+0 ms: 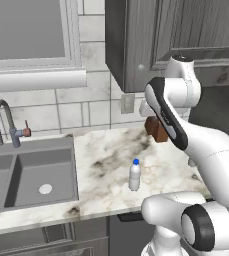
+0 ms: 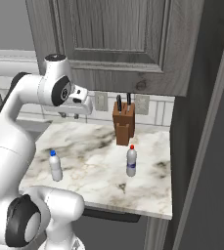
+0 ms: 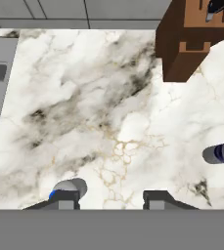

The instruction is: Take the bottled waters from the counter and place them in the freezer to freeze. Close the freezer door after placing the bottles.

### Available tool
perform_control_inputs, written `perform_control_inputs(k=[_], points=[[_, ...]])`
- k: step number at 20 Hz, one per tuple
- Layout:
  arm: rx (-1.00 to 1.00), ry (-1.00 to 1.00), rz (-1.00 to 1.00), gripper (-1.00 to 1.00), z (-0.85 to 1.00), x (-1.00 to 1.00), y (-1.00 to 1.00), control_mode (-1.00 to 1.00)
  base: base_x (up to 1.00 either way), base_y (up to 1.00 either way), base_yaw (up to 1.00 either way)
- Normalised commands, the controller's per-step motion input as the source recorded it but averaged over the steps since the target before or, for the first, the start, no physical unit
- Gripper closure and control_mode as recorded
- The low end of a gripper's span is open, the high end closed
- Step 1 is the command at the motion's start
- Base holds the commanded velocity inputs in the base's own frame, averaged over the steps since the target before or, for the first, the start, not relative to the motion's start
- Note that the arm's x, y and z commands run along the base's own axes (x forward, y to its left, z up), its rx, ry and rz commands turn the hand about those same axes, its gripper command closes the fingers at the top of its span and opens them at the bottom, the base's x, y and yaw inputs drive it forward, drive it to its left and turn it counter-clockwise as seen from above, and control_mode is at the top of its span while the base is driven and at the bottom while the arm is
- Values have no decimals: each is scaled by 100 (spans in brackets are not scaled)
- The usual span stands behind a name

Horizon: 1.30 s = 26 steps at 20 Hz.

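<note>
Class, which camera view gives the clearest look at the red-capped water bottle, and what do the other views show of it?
The right base view: the red-capped bottle stands upright on the counter, whole and unblocked, in front of the knife block. The hand view catches it from above at the right edge, cut off. In the left base view the arm covers that spot.

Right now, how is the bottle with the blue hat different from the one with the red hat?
The blue-capped bottle has a blue cap; the red-capped bottle has a red one. The blue-capped bottle stands nearer the sink, while the red-capped bottle stands nearer the knife block. The red-capped bottle wears a bluish band low down; the blue-capped one looks plain. Both are small, whitish, upright on the counter.
</note>
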Motion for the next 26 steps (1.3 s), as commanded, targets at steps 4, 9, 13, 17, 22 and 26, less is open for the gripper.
perform_control_inputs(k=[4, 9, 13, 17, 22, 26], points=[[0, -7, 0, -100, 0, -33, 0, -100, 0, 0, 0], [2, -2, 1, -100, -6, -29, -45, -100, 0, 0, 0], [2, 4, 21, -100, -21, -14, -26, -100, 0, 0, 0], [0, 17, 37, -100, -21, 0, 0, -100, 0, 0, 0], [4, 22, 42, -100, -22, 17, 7, -100, 0, 0, 0], [6, 15, 50, -100, -27, 3, 0, -100, 0, 0, 0]])
